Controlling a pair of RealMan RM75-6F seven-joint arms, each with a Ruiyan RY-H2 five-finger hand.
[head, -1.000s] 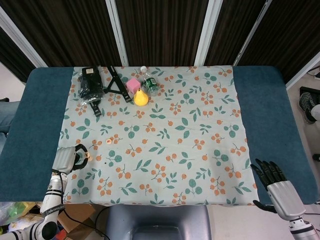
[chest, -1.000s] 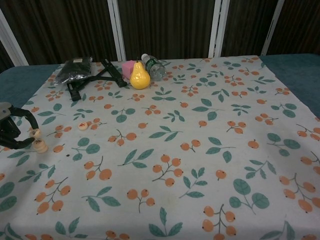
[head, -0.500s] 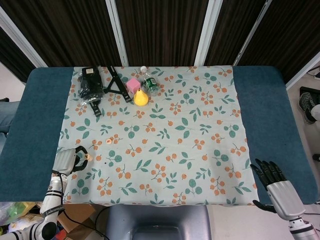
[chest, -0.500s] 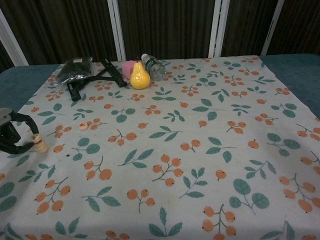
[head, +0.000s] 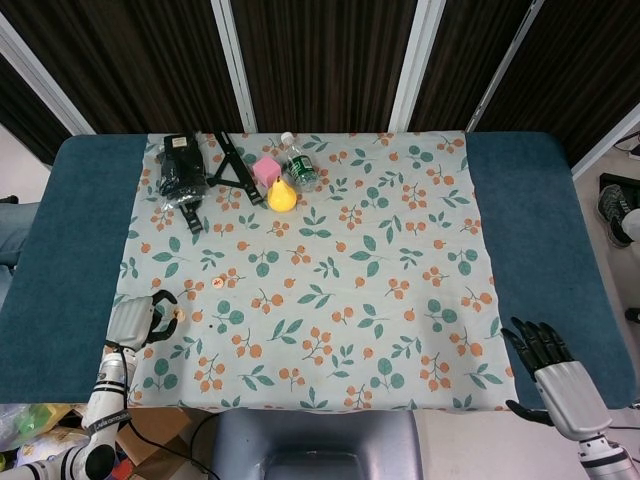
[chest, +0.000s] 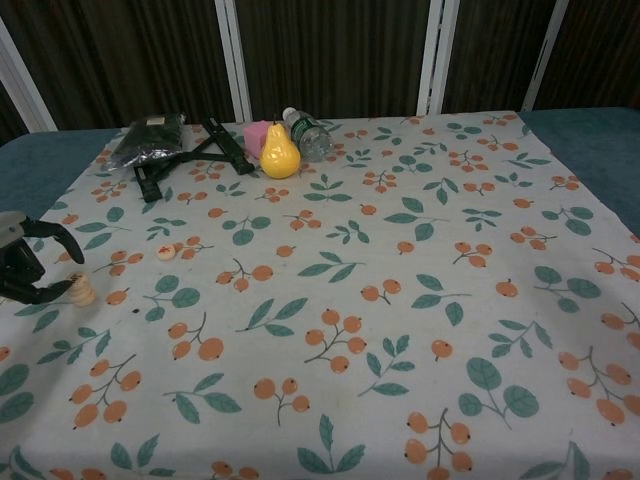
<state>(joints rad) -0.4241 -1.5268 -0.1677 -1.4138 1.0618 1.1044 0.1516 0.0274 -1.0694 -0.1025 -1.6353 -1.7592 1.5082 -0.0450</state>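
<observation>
My left hand (chest: 24, 266) (head: 134, 322) lies at the left edge of the flowered cloth (chest: 400, 300), its fingers spread in an open curl. A small stack of pale wooden discs (chest: 82, 292) (head: 178, 315) stands on the cloth just right of the lower fingertip; the upper finger is raised clear of it. Another wooden disc (chest: 166, 252) (head: 217, 283) with a red mark lies further right and back. My right hand (head: 548, 366) hangs off the table's near right corner, fingers straight, holding nothing; the chest view does not show it.
At the back left are a black pouch (chest: 148, 137), a black folding stand (chest: 195, 155), a pink cube (chest: 257, 135), a yellow pear (chest: 280, 153) and a lying water bottle (chest: 306, 134). Blue table covering (head: 80, 250) flanks the cloth on both sides.
The left hand's fingers have spread away from the wooden disc stack, the upper finger lifting off it. The stack now stands alone on the cloth. The right hand has not moved.
</observation>
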